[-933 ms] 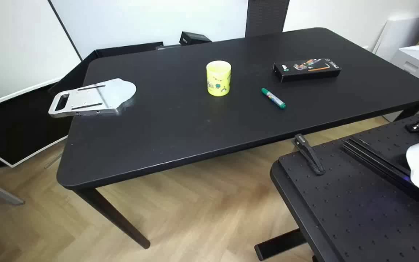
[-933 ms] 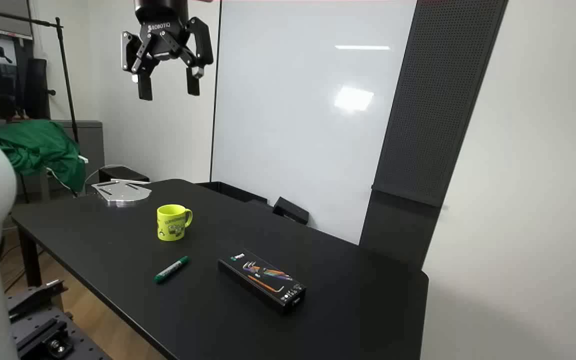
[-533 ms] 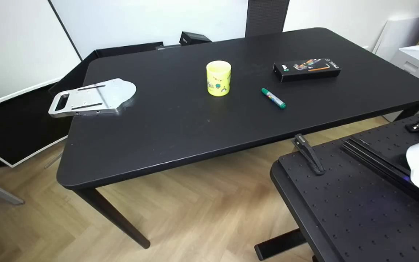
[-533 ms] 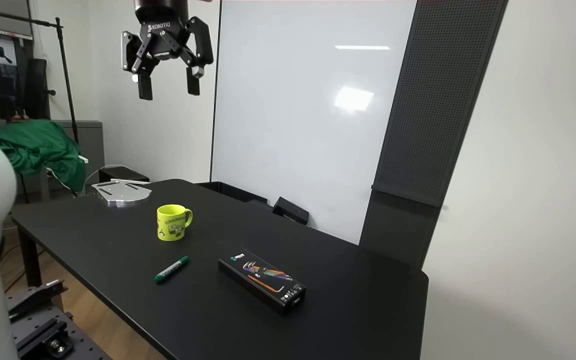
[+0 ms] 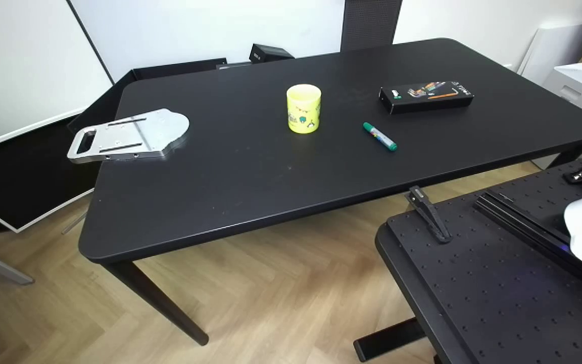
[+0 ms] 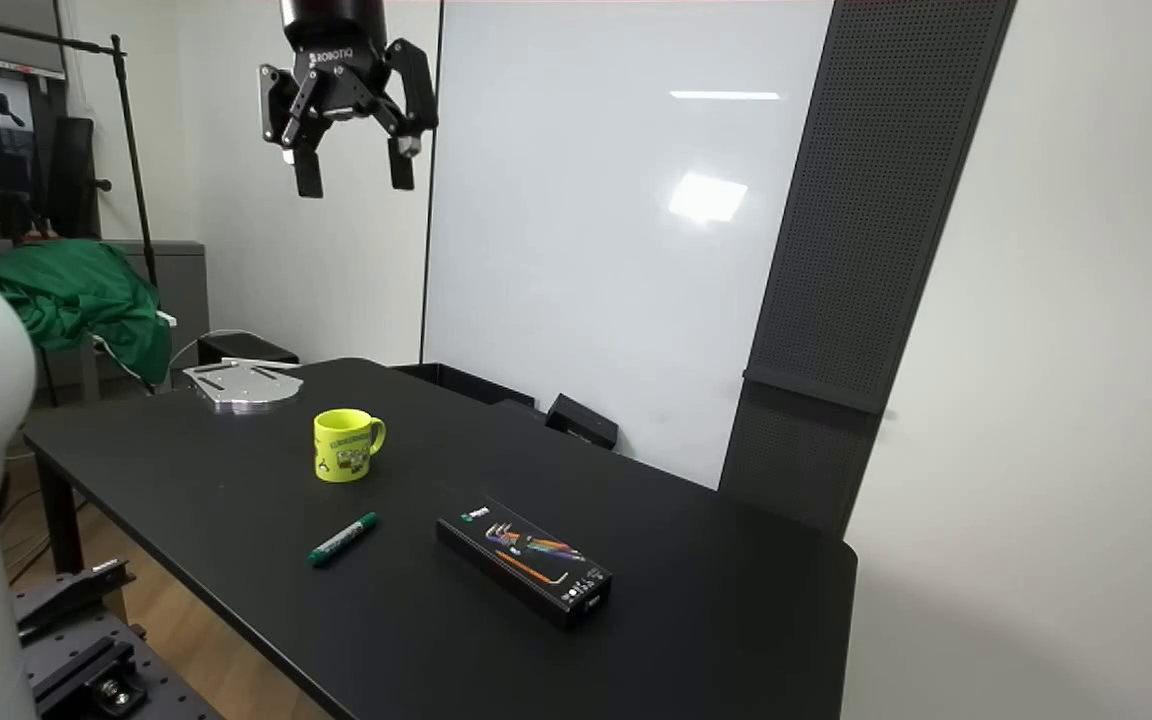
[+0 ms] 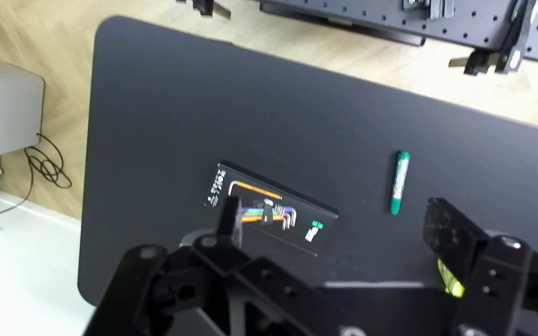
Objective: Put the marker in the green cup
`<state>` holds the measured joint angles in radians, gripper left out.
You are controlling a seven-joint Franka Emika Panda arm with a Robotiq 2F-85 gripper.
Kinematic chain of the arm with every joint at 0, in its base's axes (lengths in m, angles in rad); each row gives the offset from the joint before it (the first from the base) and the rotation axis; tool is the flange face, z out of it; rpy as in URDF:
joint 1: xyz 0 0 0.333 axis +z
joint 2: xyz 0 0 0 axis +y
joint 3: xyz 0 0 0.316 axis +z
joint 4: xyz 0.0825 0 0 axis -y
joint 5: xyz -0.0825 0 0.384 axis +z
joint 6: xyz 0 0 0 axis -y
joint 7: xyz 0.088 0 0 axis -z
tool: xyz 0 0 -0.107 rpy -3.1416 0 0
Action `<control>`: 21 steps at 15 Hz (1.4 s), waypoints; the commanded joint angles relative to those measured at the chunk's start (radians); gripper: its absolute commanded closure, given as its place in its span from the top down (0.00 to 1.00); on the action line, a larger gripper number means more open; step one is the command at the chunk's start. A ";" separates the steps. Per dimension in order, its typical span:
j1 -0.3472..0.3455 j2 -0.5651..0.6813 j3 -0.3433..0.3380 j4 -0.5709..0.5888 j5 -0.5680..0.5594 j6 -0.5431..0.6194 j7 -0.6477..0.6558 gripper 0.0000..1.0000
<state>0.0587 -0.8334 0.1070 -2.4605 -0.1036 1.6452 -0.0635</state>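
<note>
The marker (image 5: 380,136) is a white stick with teal-green ends lying flat on the black table; it also shows in an exterior view (image 6: 342,540) and the wrist view (image 7: 399,182). The yellow-green cup (image 5: 303,108) stands upright near it, with its handle visible in an exterior view (image 6: 341,445). In the wrist view only a sliver of the cup (image 7: 449,277) shows behind a finger. My gripper (image 6: 355,182) is open and empty, high above the table. In the wrist view the marker lies beyond the open fingers (image 7: 336,217), nearer the right one.
A flat black box with a tool picture (image 5: 426,97) lies near the marker; it also shows in the wrist view (image 7: 273,210). A silver metal plate (image 5: 132,135) overhangs the table (image 5: 230,177) edge. A perforated black bench (image 5: 503,283) stands beside the table.
My gripper has shifted slightly to the right in an exterior view and stays open. The marker, cup, box and plate have not moved.
</note>
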 commanded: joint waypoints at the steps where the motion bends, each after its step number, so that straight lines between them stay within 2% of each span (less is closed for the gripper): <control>1: 0.017 -0.017 -0.028 -0.037 0.054 0.159 0.055 1.00; 6: 0.026 0.024 -0.004 -0.068 0.131 0.307 0.072 1.00; 14: 0.050 0.206 0.091 -0.098 0.132 0.496 0.171 1.00; 19: 0.068 0.353 0.125 -0.080 0.113 0.512 0.206 1.00; 20: 0.073 0.371 0.120 -0.078 0.112 0.501 0.198 1.00; 21: 0.080 0.332 0.103 -0.093 0.116 0.507 0.171 1.00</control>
<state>0.1236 -0.5014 0.2250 -2.5549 0.0213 2.1545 0.1006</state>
